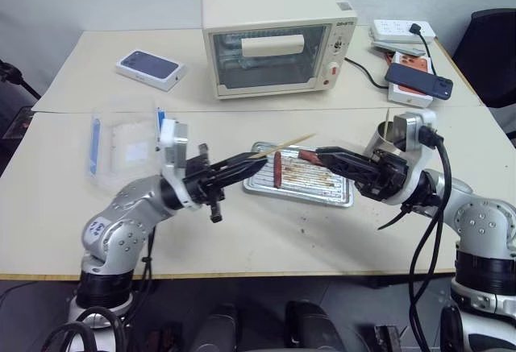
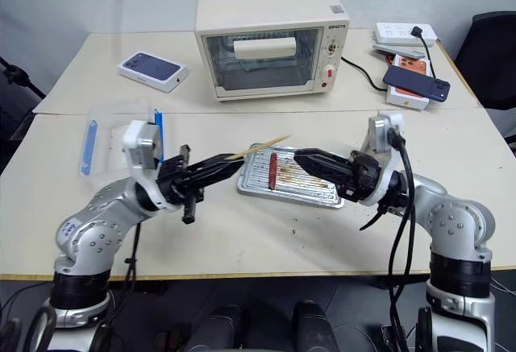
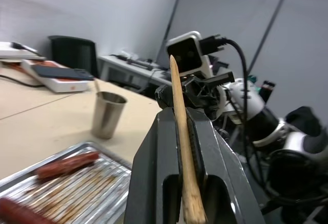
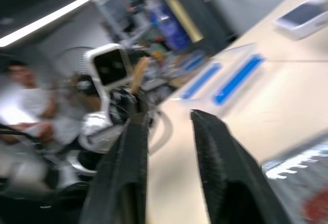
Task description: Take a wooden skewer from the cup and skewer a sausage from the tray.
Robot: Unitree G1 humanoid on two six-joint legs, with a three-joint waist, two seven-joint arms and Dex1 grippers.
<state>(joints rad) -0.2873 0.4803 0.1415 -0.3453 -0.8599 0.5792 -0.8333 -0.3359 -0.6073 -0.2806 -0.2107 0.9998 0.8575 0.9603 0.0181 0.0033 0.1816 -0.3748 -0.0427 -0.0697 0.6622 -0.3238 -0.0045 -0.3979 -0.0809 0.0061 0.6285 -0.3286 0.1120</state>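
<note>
tray [image 1: 339,195] mid-tabletop [image 1: 266,239], two sausages in it | cup [image 3: 107,114] right of tray | plastic box [image 1: 121,147] left of tray | toaster oven [image 1: 278,38] behind tray | phone box [image 1: 149,68] left of oven

- Ahead of me, a cream toaster oven [image 1: 276,36] stands on the far table.
- A boxed phone [image 1: 150,68] lies off to its left.
- A clear plastic box with blue clips [image 1: 123,144] sits nearer.
- Stacked boxes and a power strip [image 1: 407,54] sit far right.

Ribbed metal tray [image 1: 339,195], glossy sausage [image 1: 276,169], pale wooden skewer [image 3: 182,147], dull metal cup [image 3: 107,114].
</note>
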